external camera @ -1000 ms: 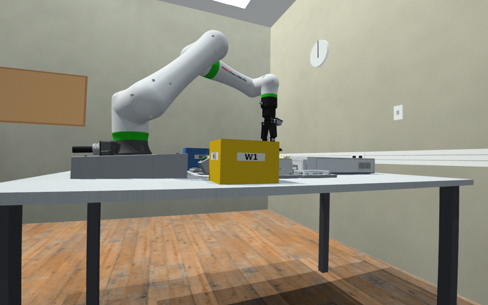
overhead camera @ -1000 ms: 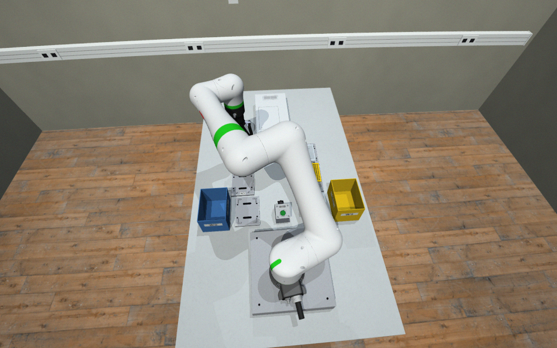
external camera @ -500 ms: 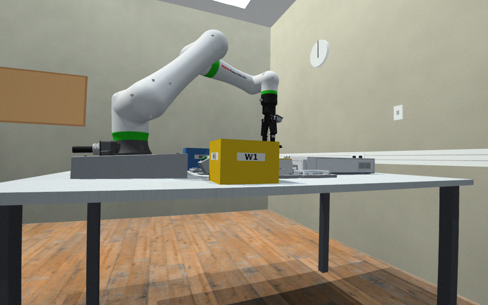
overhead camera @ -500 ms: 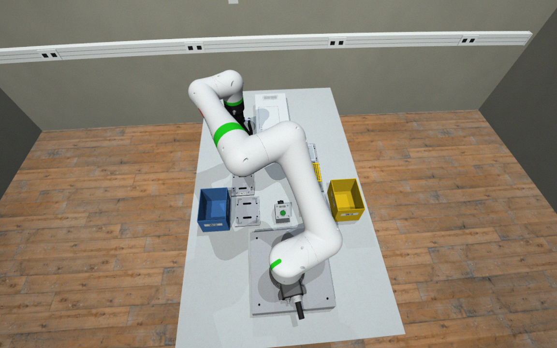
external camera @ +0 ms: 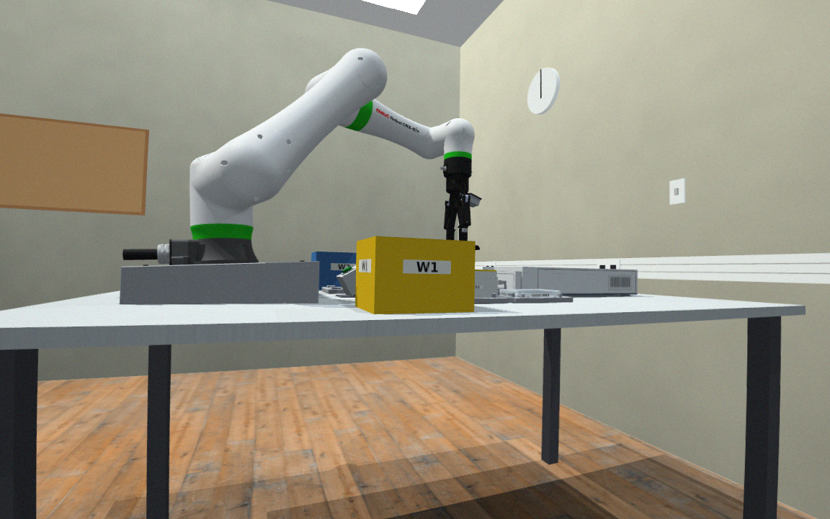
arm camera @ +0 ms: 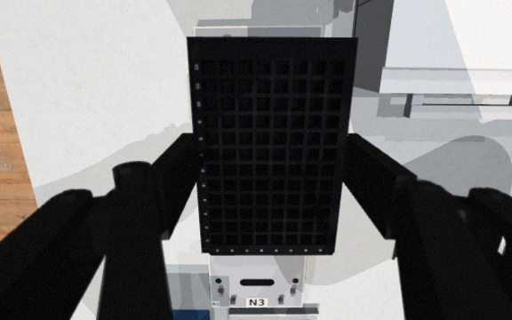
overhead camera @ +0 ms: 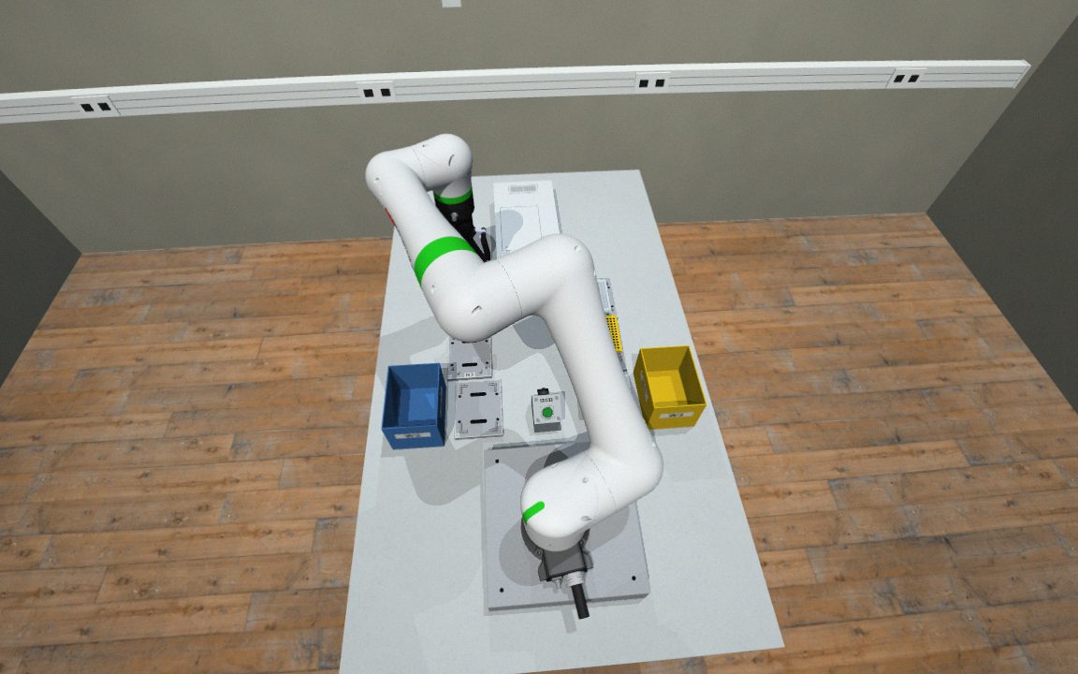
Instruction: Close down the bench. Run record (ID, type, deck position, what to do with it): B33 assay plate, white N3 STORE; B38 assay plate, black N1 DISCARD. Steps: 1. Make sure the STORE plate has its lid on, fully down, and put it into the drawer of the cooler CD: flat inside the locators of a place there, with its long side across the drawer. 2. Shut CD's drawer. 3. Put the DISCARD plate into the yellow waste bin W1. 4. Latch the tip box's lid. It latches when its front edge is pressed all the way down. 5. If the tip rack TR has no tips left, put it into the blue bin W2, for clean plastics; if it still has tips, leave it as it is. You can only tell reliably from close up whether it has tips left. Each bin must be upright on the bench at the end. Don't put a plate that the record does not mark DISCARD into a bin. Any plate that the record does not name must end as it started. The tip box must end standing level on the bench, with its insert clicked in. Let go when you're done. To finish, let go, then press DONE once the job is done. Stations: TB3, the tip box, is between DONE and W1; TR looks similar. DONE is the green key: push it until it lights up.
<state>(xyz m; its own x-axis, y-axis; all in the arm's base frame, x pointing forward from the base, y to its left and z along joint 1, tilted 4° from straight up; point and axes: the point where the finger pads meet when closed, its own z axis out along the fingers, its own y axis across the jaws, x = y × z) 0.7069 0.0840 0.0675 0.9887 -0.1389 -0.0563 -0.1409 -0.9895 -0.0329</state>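
My gripper [arm camera: 269, 155] is shut on the black assay plate [arm camera: 271, 144], one finger on each long side. The plate is open-topped, level and lifted off the bench. Below its near end is the empty nest labelled N3 [arm camera: 256, 287]. In the overhead view the gripper [overhead camera: 475, 239] is at the far left of the bench beside the cooler CD [overhead camera: 523, 213], mostly hidden by the arm. In the side view the gripper [external camera: 457, 225] hangs behind the yellow bin W1 [external camera: 415, 274], which hides most of the plate. I cannot see the white plate.
The yellow bin W1 [overhead camera: 668, 387] stands upright at the right edge and the blue bin W2 [overhead camera: 415, 404] at the left. Two empty nests [overhead camera: 475, 385] lie beside W2. The green DONE key [overhead camera: 546, 411] is unlit. A rack with yellow tips [overhead camera: 612, 329] lies behind W1, partly hidden by the arm.
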